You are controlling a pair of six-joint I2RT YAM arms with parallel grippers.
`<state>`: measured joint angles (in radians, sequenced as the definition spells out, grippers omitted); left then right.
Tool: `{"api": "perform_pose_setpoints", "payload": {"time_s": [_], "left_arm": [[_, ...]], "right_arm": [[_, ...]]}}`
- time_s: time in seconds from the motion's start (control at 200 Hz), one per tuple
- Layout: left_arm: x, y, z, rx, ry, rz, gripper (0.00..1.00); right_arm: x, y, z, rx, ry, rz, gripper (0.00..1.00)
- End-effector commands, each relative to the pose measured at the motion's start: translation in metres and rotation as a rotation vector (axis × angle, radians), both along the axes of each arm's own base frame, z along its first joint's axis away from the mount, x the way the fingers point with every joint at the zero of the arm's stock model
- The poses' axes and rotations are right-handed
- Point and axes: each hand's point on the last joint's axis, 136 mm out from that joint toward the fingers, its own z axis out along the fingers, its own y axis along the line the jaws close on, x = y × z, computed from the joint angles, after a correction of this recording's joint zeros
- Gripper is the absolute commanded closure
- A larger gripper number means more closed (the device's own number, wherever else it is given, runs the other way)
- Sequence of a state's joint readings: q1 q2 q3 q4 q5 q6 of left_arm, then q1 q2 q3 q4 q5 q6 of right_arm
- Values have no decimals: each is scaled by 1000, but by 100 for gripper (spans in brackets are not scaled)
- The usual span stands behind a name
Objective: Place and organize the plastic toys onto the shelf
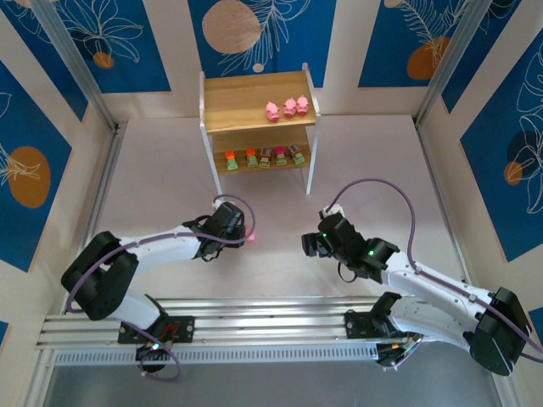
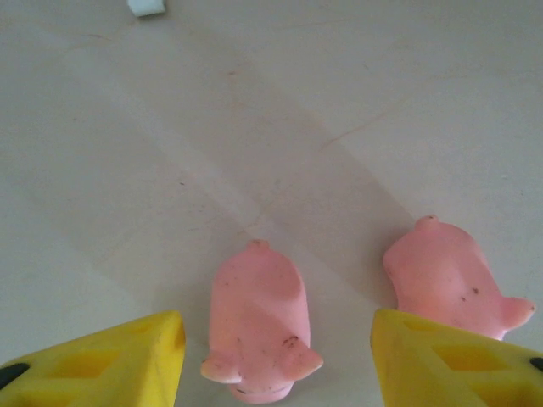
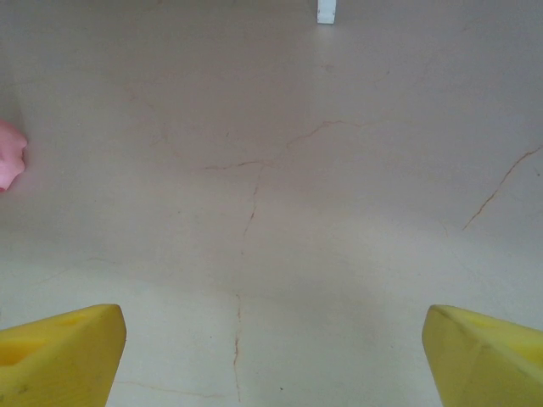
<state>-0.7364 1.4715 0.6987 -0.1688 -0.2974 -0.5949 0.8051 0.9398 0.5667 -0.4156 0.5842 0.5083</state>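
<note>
Pigs (image 2: pixel 254 326): 2 at spread left pincer (image 2: pixel 276 339), 3 on shelf (image 1: pixel 237 102) above 5 blocks (image 1: pixel 265 158); right pincer (image 3: pixel 273 326) spread.

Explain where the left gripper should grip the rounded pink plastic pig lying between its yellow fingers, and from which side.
Probably across the rounded pink plastic pig's smooth flanks, coming straight down from above. It lies lengthwise between the left gripper's yellow fingers, with its narrow width facing them. Mind the second pink pig close beside one finger.
</note>
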Motion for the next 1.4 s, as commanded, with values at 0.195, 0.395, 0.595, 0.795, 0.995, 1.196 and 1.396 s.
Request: {"api": "perform_pose_setpoints", "payload": {"time_s": [0.195,0.395,0.595,0.795,0.995,1.196,1.396], "left_arm": [[2,6,2,29,-13,42,44],[2,7,-4,38,-3,52,46],[2,8,-9,49,7,53,48],[1,9,-13,59,11,50,52],[3,8,-15,64,15,46,56],[3,6,-16,64,19,43,60],[4,6,-12,62,6,33,67]], "right_arm": [[2,1,0,10,-11,-11,9],[2,2,-1,6,-7,-8,10],[3,3,-3,-3,0,-6,10],[3,4,-3,-3,1,-4,10],[3,4,-4,-4,4,-2,10],[3,4,-4,-4,4,-3,10],[3,4,-4,-6,4,-3,10]]}}
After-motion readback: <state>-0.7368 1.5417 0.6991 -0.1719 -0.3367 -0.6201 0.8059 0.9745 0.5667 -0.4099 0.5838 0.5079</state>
